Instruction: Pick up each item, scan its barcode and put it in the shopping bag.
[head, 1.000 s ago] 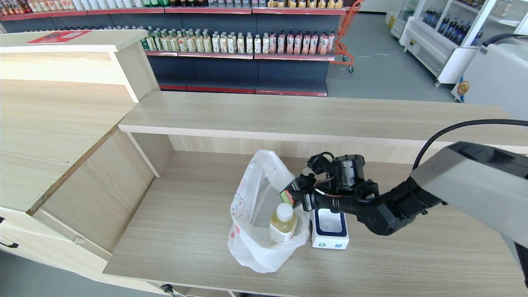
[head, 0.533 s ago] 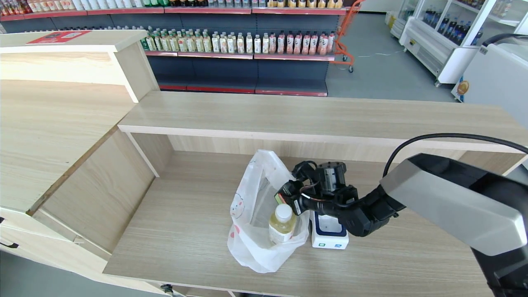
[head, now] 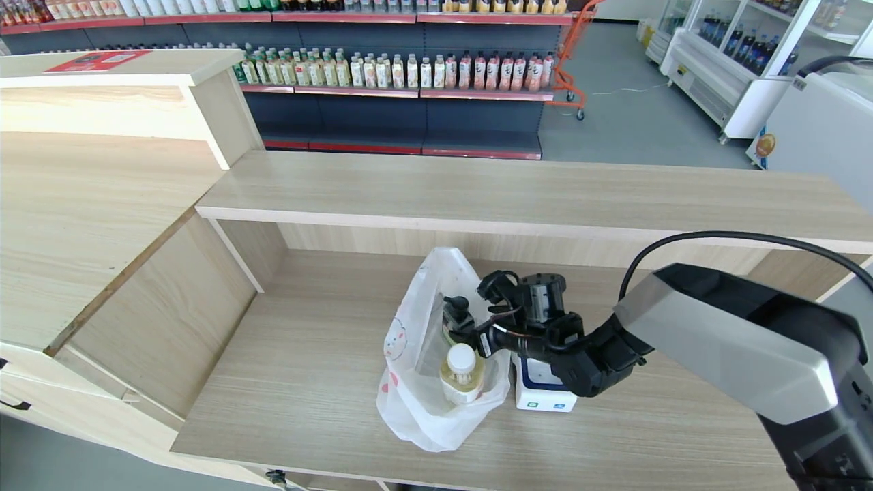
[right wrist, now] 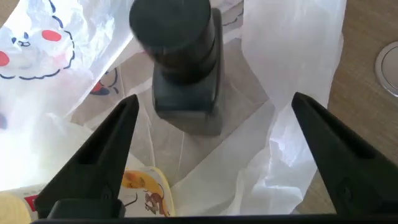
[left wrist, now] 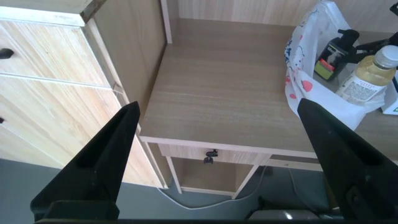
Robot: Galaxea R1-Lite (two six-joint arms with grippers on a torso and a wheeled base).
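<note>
Plainly upright in bag [head: 409, 409]: dark bottle [right wrist: 185, 62], cap up. Right fingers [right wrist: 93, 162] spread wide, empty; left fingers [left wrist: 99, 162] likewise.

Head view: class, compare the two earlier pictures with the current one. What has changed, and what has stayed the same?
The right gripper moved left and down into the mouth of the shopping bag. It set the dark bottle that it was carrying inside, then opened and let go. The juice bottle, the bag and the scanner stayed about where they were.
</note>
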